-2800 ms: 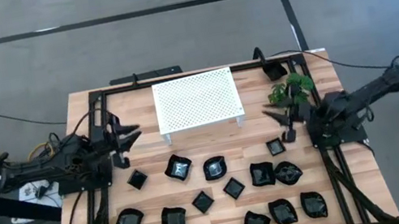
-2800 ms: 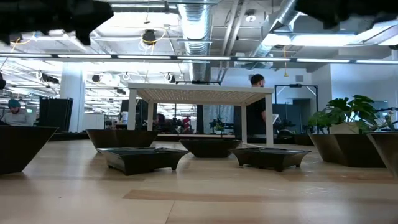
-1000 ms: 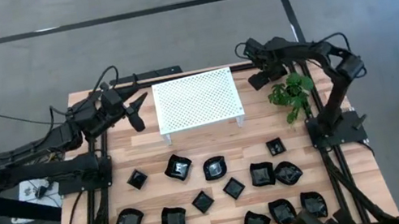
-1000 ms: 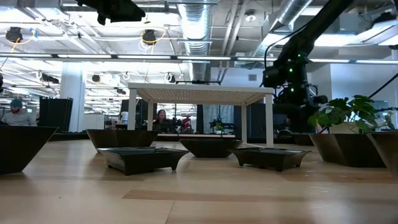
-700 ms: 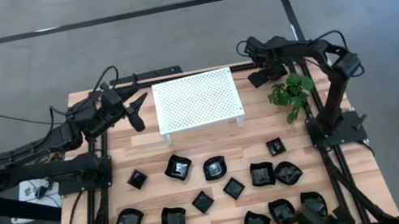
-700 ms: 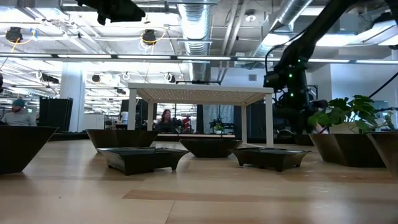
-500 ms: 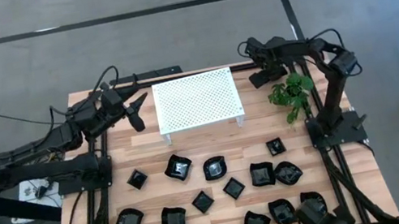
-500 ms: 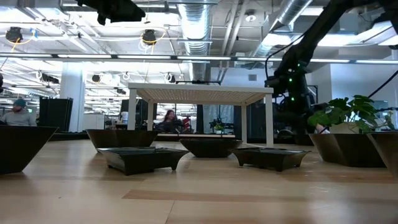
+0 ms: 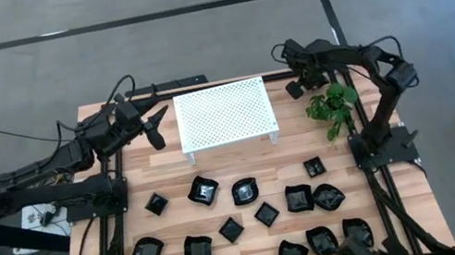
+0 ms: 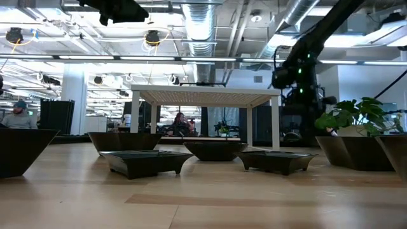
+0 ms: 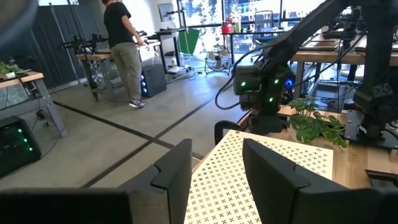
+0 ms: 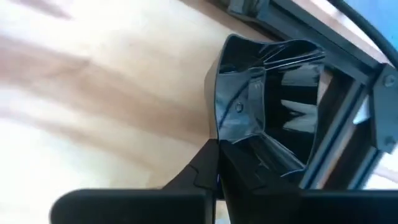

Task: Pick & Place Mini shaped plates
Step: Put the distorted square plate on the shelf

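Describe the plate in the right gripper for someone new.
Start at the white perforated rack. Off its right end, by the green plant, the right gripper pinches a black plate, the only one apart from the near-side cluster.

Left arm stretched across the table's left side toward the far end, raised off the surface. Left gripper (image 9: 151,131) pointing toward the middle, fingers (image 11: 173,172) partly open, nothing between them. Right arm folded: upper link rising from its base on the right, forearm reaching back over the far right corner, wrist turned downward. Right gripper (image 9: 296,89) low over that corner, fingers (image 12: 208,165) pressed together on the rim of a mini black plate (image 12: 267,99).
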### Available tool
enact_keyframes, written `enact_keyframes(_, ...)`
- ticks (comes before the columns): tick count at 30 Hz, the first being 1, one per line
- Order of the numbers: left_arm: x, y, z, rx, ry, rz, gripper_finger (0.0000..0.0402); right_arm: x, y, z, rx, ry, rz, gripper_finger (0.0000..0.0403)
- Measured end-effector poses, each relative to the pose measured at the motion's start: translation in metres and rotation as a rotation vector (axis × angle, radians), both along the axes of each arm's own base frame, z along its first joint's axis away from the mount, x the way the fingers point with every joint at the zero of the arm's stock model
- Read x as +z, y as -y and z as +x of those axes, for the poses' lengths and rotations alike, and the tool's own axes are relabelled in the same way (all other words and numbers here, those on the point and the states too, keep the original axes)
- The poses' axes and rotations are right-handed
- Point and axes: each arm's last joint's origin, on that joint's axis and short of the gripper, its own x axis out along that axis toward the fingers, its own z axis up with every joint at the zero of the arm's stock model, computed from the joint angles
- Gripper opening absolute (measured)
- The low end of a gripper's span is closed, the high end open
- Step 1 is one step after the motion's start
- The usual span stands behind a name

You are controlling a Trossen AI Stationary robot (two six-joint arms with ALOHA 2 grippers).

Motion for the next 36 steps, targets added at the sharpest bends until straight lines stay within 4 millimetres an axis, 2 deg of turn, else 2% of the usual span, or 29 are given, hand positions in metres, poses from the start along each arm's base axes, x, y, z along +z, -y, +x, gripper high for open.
enact_keyframes(6,0.0,0.0,0.0,0.0,0.0,0.0,0.0145,0.058,-0.042,0.01,0.145,0.084,-0.108,0.0003)
enact_keyframes(11,0.0,0.0,0.0,-0.001,0.0,0.0,0.0145,0.111,-0.086,0.03,0.438,0.215,-0.278,0.0002)
enact_keyframes(16,0.0,0.0,0.0,-0.001,0.0,0.0,0.0145,0.144,-0.128,0.052,0.763,0.344,-0.456,0.0001)
enact_keyframes(20,0.0,0.0,0.0,-0.001,0.0,0.0,0.0145,0.149,-0.155,0.065,1.024,0.33,-0.505,0.0001)
enact_keyframes(24,0.0,0.0,0.0,-0.002,0.0,0.0,0.0145,0.14,-0.169,0.079,1.171,0.284,-0.485,0.0001)
enact_keyframes(29,0.0,0.0,0.0,-0.002,0.0,0.0,0.0145,0.126,-0.174,0.097,1.236,0.248,-0.466,0.0001)
enact_keyframes(36,-0.009,0.0,0.001,-0.001,-0.026,-0.007,0.0145,0.106,-0.17,0.111,1.235,0.154,-0.425,0.0)
